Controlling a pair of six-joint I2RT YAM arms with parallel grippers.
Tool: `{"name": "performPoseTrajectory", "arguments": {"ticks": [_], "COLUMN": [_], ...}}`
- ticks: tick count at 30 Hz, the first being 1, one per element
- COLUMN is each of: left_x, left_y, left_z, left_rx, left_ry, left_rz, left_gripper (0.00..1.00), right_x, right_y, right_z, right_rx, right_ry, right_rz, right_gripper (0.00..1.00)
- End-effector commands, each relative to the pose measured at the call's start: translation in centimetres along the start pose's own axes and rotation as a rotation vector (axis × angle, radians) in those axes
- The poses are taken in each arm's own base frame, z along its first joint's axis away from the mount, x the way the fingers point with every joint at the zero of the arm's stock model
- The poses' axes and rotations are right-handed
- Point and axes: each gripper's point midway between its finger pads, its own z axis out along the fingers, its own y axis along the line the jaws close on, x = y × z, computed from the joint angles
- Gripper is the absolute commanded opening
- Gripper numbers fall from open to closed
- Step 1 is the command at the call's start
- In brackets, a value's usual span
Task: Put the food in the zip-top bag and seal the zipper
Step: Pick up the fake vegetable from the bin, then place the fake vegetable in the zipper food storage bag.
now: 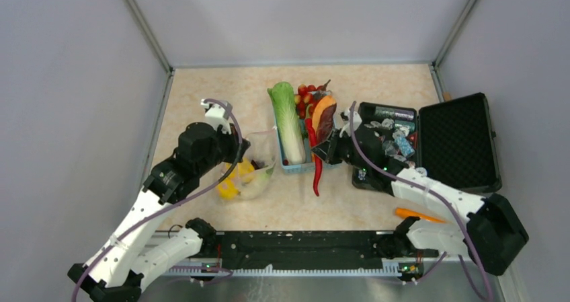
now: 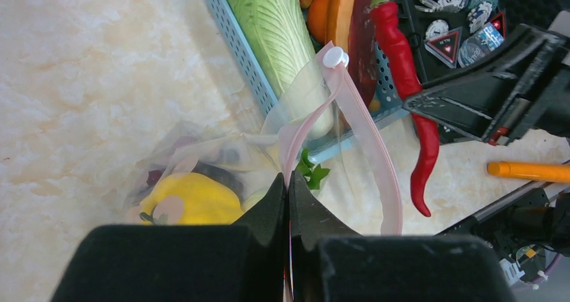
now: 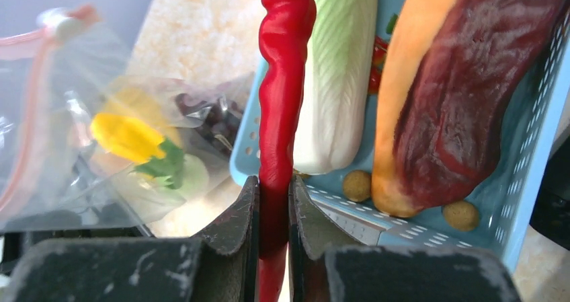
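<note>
The clear zip-top bag (image 1: pixel 259 157) lies left of the blue basket (image 1: pixel 296 167), with yellow fruit (image 1: pixel 228 189) and dark grapes (image 3: pixel 215 117) inside. My left gripper (image 2: pixel 289 181) is shut on the bag's mouth edge, holding the pinkish zipper (image 2: pixel 370 130) up; its white slider (image 2: pixel 335 58) is at the far end. My right gripper (image 3: pixel 273 201) is shut on the red chili (image 3: pixel 286 80), which hangs over the basket's front edge (image 1: pixel 317 177). The green cabbage (image 1: pixel 287 120), a long orange and purple piece (image 1: pixel 324 114) and cherry tomatoes (image 1: pixel 306 97) lie in the basket.
An open black hard case (image 1: pixel 457 140) with shiny packets (image 1: pixel 396 137) stands right of the basket. An orange pen (image 1: pixel 417 214) lies near the right arm's base. Grey walls enclose the table at back and sides.
</note>
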Motion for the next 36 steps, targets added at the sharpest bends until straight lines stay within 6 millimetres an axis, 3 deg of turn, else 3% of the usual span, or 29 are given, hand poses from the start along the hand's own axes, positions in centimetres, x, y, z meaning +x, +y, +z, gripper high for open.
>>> {"name": "performPoseTrajectory", "arguments": {"ticks": [1,10,17,22,27,32,36], "left_x": [-0.6,-0.8,-0.7,-0.5,-0.5,-0.1,0.1], "left_y": [-0.6,-0.7,-0.8,-1.1,-1.5,-1.7,-2.0], "left_z": [0.5,0.5,0.8,0.9,0.8,0.7,0.6], "left_rx": [0.028,0.031,0.037,0.051,0.072,0.088,0.104], "left_ry": [-0.020,-0.026,-0.018,-0.009,-0.003,0.013,0.016], "left_rz": [-0.001,0.000,-0.003,-0.006,-0.004,0.001,-0.018], "left_gripper": [0.00,0.00,0.00,0.00,0.00,0.00,0.00], "right_x": [-2.9,-6.4,-5.1,-6.4,-7.8,-9.1,-11.3], "right_y": [3.8,8.8,13.0,14.4,16.8,17.9,18.7], "right_z": [-2.6,-13.1,-16.8,-20.0,-21.3,-21.2,-19.0], "right_rx": [-0.214,-0.617,-0.879,-0.969,-1.057,-1.100,-1.071], "right_ry": [-0.180,-0.697,-0.707,-0.866,-0.916,-0.995,-1.004], "right_rz": [-0.122,-0.267,-0.429,-0.489,-0.564,-0.606,-0.559], "right_gripper": [0.03,0.00,0.00,0.00,0.00,0.00,0.00]}}
